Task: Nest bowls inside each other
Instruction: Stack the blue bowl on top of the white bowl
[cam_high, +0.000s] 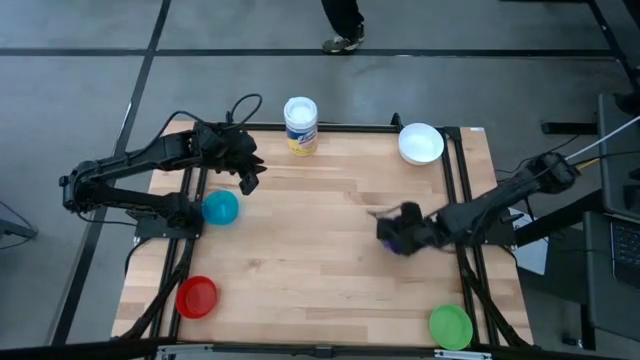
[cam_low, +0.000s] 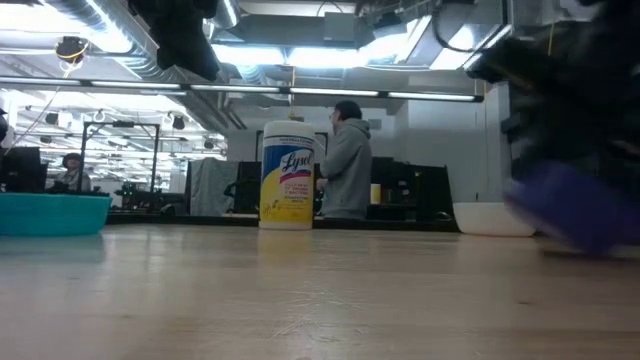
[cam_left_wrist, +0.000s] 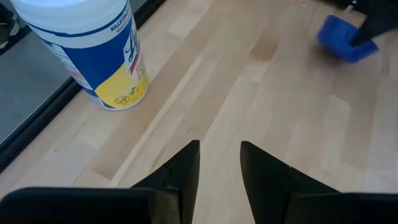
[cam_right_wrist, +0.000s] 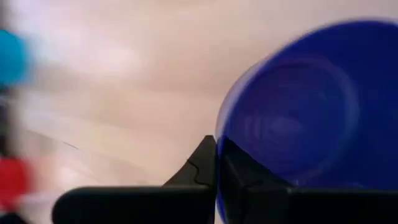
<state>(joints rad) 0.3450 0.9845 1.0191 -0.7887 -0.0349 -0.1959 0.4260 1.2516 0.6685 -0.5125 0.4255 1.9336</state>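
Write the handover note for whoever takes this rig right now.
Right gripper: shut on the rim of the dark blue plastic bowl, right of table centre.
Left gripper: open, empty, near the white wipes canister.
Light blue plastic bowl: left edge. Red plastic bowl: front left. Green plastic bowl: front right. White plastic bowl: back right.
Done: nothing nested. Left: all five bowls.

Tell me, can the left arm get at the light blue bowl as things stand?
Probably yes. The light blue bowl sits uncovered beside the left arm, whose open tool holds nothing, with bare table between them.
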